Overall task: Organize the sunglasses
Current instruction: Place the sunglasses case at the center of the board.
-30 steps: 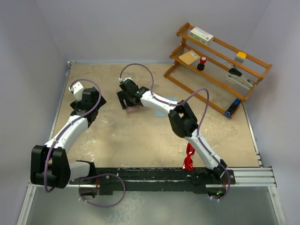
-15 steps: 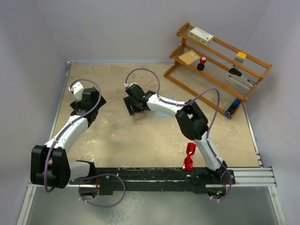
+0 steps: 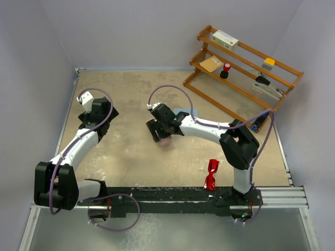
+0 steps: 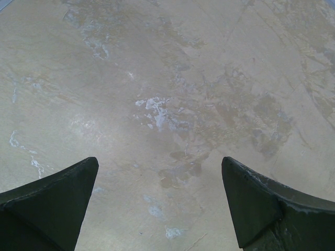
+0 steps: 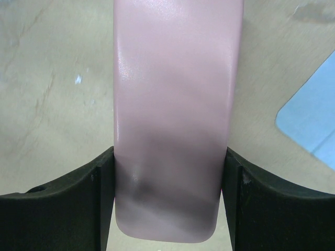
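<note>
So right now the right claw (image 5: 168, 178) is clamped on the pink case (image 5: 178, 78), one finger pressed against each long side. From its wrist view the case looks shut, just the smooth glossy shell facing up. That arm is stretched out toward the middle of the table (image 3: 131, 157), with the case low over the surface; can't tell if it's actually touching down.

A corner of the light blue cloth (image 5: 310, 117) lies flat on the table just off to the side of the case.

The sunglasses (image 3: 211, 175) aren't anywhere near that. They're the little red pair sitting at the near edge of the table, right by the black rail and just left of the right arm's base, well apart from both claws. Too small to tell if they're folded.

The left claw (image 4: 159, 164) is wide open over bare table on the left side, nothing between its fingers.

The wooden rack (image 3: 246, 68) with assorted small items stands in the far right corner.
</note>
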